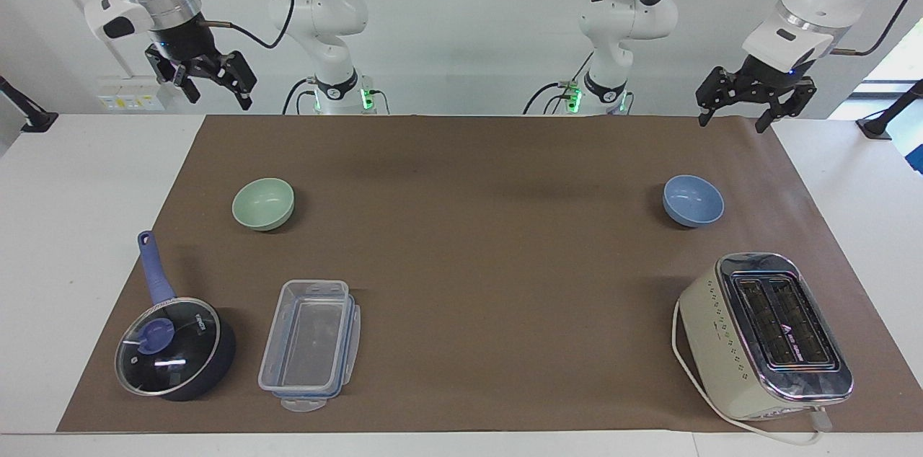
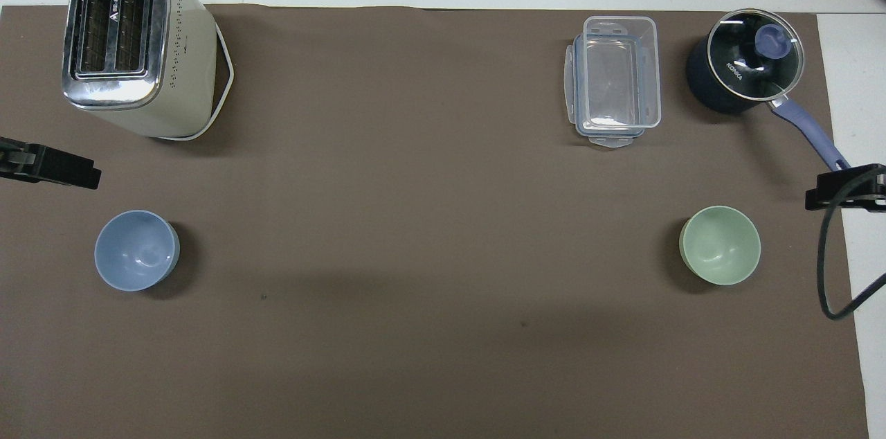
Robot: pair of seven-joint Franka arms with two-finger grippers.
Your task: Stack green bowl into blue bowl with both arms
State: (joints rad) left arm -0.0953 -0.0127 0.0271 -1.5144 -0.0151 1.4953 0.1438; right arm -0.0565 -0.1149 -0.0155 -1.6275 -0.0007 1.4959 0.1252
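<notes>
The green bowl (image 1: 263,203) stands upright and empty on the brown mat toward the right arm's end of the table; it also shows in the overhead view (image 2: 720,245). The blue bowl (image 1: 693,200) stands upright and empty toward the left arm's end (image 2: 136,250). My right gripper (image 1: 218,98) is open and empty, raised over the mat's edge by its base. My left gripper (image 1: 730,122) is open and empty, raised over the mat's edge at its own end. In the overhead view only the tips of the left gripper (image 2: 69,176) and the right gripper (image 2: 830,196) show.
A cream toaster (image 1: 764,334) stands farther from the robots than the blue bowl. A clear plastic container (image 1: 310,345) and a dark-blue saucepan with a glass lid (image 1: 173,349) stand farther than the green bowl. The brown mat (image 1: 490,262) covers the table.
</notes>
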